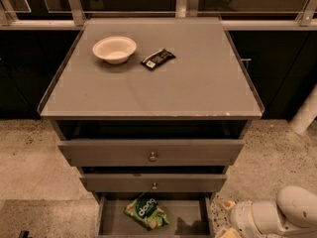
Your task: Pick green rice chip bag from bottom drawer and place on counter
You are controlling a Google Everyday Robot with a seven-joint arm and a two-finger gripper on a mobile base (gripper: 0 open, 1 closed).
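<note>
The green rice chip bag (pixel 146 212) lies flat in the open bottom drawer (pixel 185 217), left of its middle, with the "dang" patch facing up. My gripper (pixel 224 218) is at the lower right, just outside the drawer's right wall and level with it, well to the right of the bag. Its two pale fingertips stand apart and hold nothing. The white arm (pixel 277 216) runs off to the right behind it. The counter (pixel 198 83) is the wide grey cabinet top above the drawers.
A white bowl (pixel 114 49) and a small black wrapped bar (pixel 158 59) sit on the back part of the counter. Two knobbed drawers (pixel 152 156) above the bottom one stick out partly. A white post (pixel 304 114) stands at the right on the speckled floor.
</note>
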